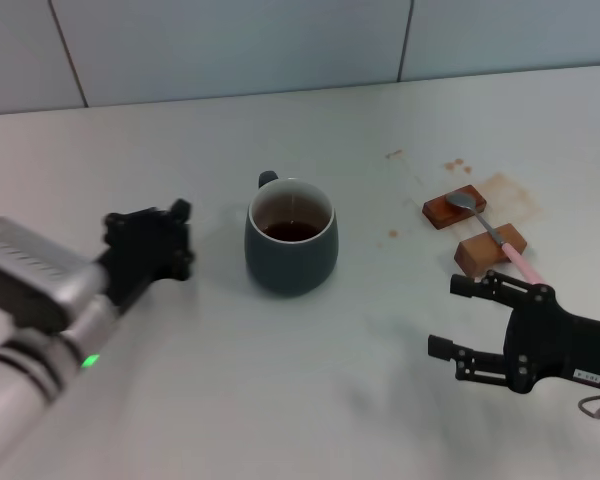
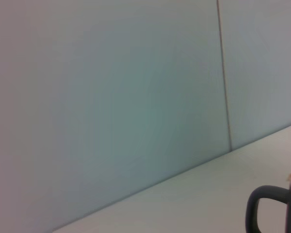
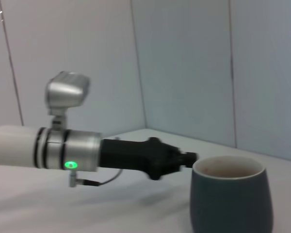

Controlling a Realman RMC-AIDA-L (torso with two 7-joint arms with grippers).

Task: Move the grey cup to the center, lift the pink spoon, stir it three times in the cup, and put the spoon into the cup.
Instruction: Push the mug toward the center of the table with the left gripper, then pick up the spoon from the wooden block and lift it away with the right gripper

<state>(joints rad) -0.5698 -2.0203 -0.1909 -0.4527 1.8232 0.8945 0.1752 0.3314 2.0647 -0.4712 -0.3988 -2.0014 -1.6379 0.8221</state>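
1. Jaws on my right gripper stand wide apart, holding nothing, low over the worktop near its front right.
2. My left gripper is shut; it sits just left of the grey cup.
3. One squat, matte cup stands mid-worktop, brown liquid inside.
4. One pink spoon lies across two wooden blocks, right of the cup.

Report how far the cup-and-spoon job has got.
Done, apparently: the grey cup stands mid-table, and the left gripper is beside it, not touching. In hand: the right gripper, open, is near the pink spoon, which lies across two wooden blocks. Left: lifting, stirring, placing the spoon in the cup.
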